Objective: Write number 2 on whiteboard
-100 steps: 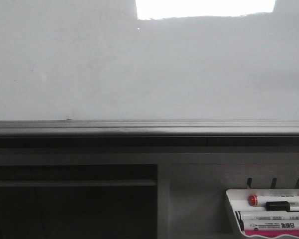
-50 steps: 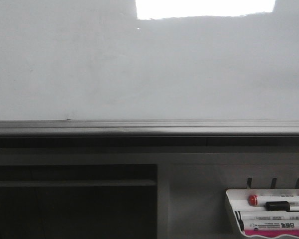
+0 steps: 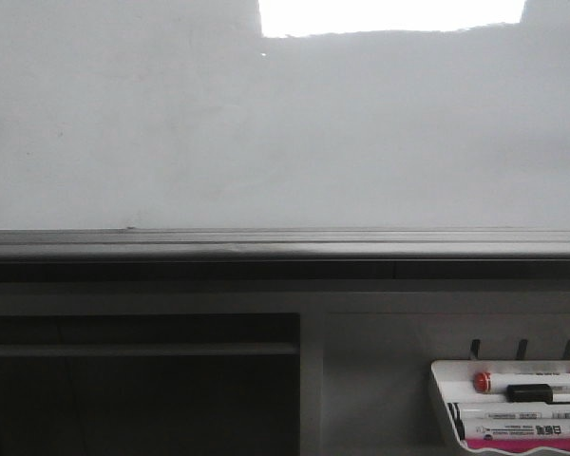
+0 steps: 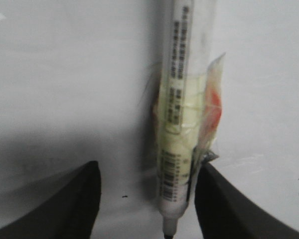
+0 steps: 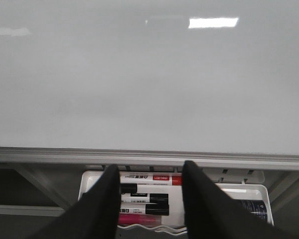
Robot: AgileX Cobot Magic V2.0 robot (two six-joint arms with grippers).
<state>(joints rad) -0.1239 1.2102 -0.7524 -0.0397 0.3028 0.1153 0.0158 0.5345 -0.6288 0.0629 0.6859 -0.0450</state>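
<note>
left gripper (image 4: 147, 199) near the lens: jaws spread, a taped marker (image 4: 182, 129) against one, grip unclear. right gripper (image 5: 148, 199): jaws apart, empty, over a tray (image 5: 244, 190) of pens. beyond, blank whiteboard (image 3: 266, 133) above its grey rail (image 3: 266, 249); no number 2 visible.

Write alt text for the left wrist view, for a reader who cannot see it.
A white marker with a barcode label and yellowish tape around its barrel sits against one dark finger of the left gripper, its capless tip pointing out of frame at the fingertip end. The other finger stands apart from it. Behind is the pale, glossy whiteboard, with no writing visible.
</note>
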